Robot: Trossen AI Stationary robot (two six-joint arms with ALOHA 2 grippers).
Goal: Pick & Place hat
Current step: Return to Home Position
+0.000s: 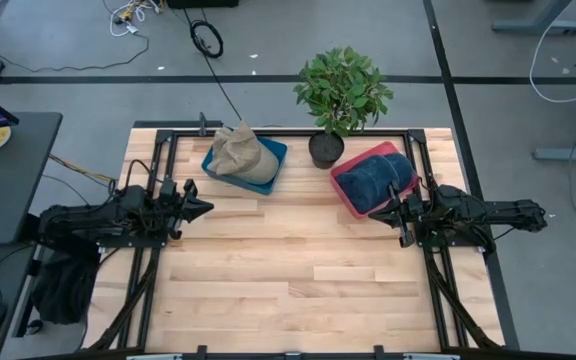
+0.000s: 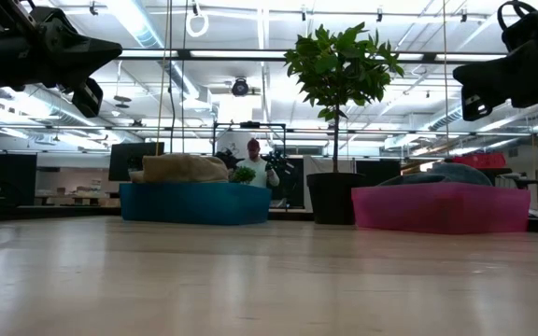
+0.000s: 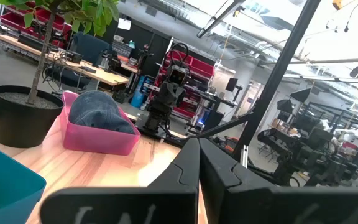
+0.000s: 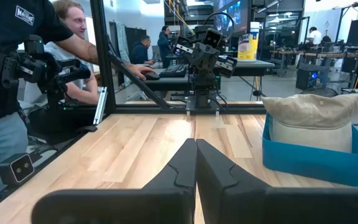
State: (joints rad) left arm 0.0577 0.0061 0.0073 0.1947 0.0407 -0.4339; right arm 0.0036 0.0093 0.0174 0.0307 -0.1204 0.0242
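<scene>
Wooden table [image 1: 288, 290] fills your low view right up to the lens, bare planks across the front half. You have both arms raised at the sides. The left arm [image 1: 98, 218] lies along the left edge and the right arm [image 1: 488, 213] along the right edge, each pointing in toward the middle. In the low view both are lifted clear of the tabletop.

Potted plant [image 1: 343, 88] stands at the back centre, its black pot [image 1: 325, 150] between the two bins.

Blue bin [image 1: 279, 152] sits back left of the pot. The brown caps [image 1: 240, 152] are heaped inside it, crowns above the rim; you can't count them from here. Pink bin [image 1: 348, 197] sits just right of the pot and holds a dark blue cap [image 1: 380, 175].

Your left gripper [image 1: 206, 209] is near the blue bin's front corner, not touching it. Its fingers [image 3: 188, 171] are pressed together with nothing between them. Your right gripper [image 1: 383, 212] is just beside the pink bin's front edge. Its fingers [image 4: 185, 168] are likewise pressed together and empty.

A person in a black shirt [image 4: 14, 56] stands beyond the table's left side in the right wrist view.
</scene>
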